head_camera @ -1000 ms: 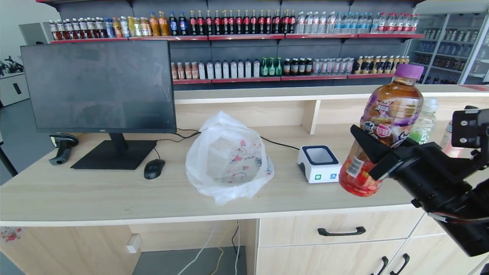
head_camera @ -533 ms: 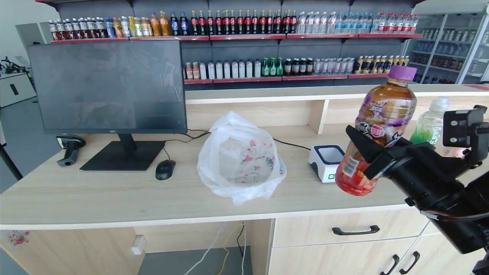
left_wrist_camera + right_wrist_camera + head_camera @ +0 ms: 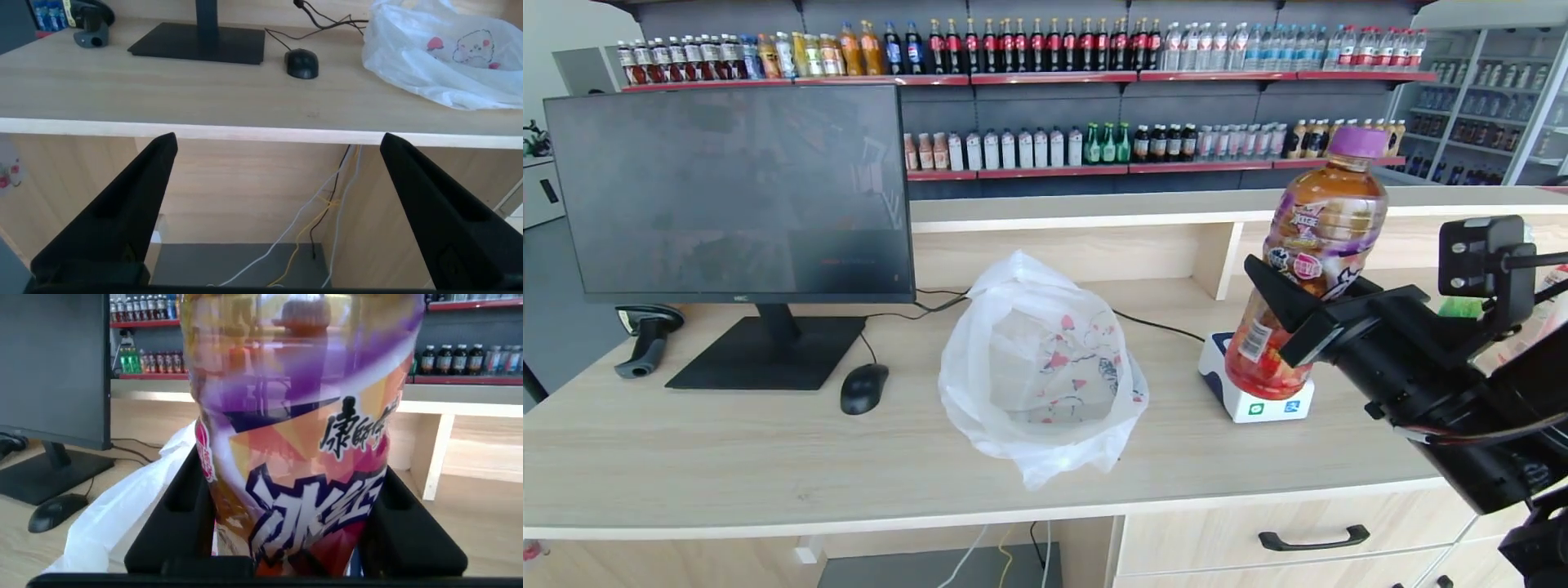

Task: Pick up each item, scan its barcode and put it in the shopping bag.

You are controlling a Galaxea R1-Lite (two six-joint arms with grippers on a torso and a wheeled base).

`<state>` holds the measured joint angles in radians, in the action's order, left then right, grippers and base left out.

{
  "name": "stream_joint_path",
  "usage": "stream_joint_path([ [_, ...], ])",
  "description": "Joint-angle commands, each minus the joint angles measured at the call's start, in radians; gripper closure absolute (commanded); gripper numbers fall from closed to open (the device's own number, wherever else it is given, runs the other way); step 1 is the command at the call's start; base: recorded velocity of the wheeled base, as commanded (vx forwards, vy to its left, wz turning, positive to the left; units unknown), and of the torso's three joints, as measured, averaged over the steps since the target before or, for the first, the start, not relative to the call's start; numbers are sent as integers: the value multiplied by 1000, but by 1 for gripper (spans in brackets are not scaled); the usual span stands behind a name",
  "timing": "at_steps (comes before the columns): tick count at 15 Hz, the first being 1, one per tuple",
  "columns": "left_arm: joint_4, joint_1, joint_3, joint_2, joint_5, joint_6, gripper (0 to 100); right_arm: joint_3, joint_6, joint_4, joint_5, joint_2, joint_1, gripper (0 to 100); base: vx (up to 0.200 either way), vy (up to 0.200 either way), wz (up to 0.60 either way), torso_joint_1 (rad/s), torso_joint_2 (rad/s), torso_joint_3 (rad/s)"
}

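- one bottle: upright, clamped in the right gripper, just above the scanner.
- one shopping bag: open, beside the scanner.
- one left gripper: fingers spread, empty.
- handling: likely best to tilt the barcode toward the scanner window, grip firm.

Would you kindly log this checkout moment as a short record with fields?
Held item: purple-capped drink bottle, nearly upright
Right tool: shut on the bottle
Bottle position: just above the barcode scanner
Shopping bag: open, on the counter, left of the scanner
Left tool: open, low, before the counter edge
Task stage: bottle not yet bagged
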<state>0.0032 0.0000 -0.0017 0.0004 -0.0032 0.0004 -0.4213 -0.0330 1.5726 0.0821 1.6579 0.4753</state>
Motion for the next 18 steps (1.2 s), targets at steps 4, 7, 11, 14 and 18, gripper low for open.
stream_joint_path([
  [4,0,0,0,0,0,0,0,-54,-212,-2,-354,80,-198,100,0,0,0,0,0,0],
  [7,-2,0,0,0,0,0,0,-128,-349,-2,-364,134,-259,100,0,0,0,0,0,0],
  [11,-2,0,0,0,0,0,0,-263,-590,-2,-509,232,-268,100,0,0,0,0,0,0],
  [14,-3,0,2,0,0,1,0,-243,-674,-2,-516,234,-284,100,0,0,0,0,0,0],
  [18,-6,0,2,0,0,0,0,-223,-775,-2,-680,272,-276,100,0,0,0,0,0,0],
])
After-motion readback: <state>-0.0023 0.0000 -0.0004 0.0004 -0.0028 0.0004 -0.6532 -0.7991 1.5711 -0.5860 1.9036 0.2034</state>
